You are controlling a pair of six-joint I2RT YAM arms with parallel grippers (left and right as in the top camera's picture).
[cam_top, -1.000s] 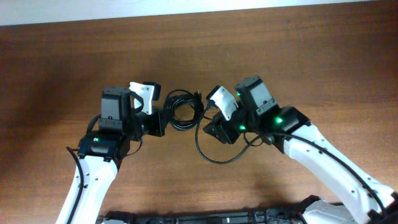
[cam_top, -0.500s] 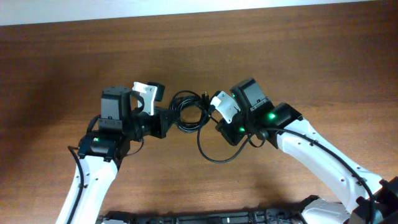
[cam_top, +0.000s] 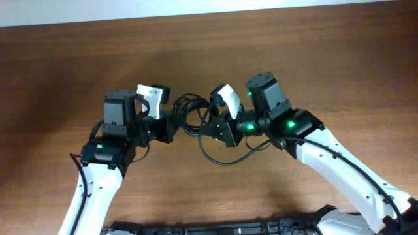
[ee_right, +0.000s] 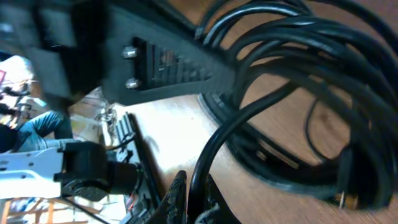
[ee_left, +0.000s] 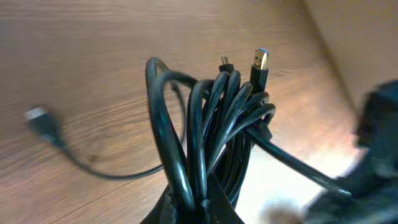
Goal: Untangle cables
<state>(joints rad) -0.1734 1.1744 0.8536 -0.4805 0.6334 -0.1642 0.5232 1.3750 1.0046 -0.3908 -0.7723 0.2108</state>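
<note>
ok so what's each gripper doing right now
left gripper: closed, pinching the cables bundle
right gripper: closed on one strand of the cables

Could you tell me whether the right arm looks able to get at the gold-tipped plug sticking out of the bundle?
Probably yes: the plug sticks clear of the cable bundle, close to the right gripper. That gripper seems shut on a strand, so it must let go first.

In mid-frame the cables (cam_top: pixel 190 116) form a black coil between the left gripper (cam_top: pixel 170 125) and right gripper (cam_top: pixel 214 128), both touching it. One loop hangs lower-centre across the wooden table (cam_top: pixel 313 59).
</note>
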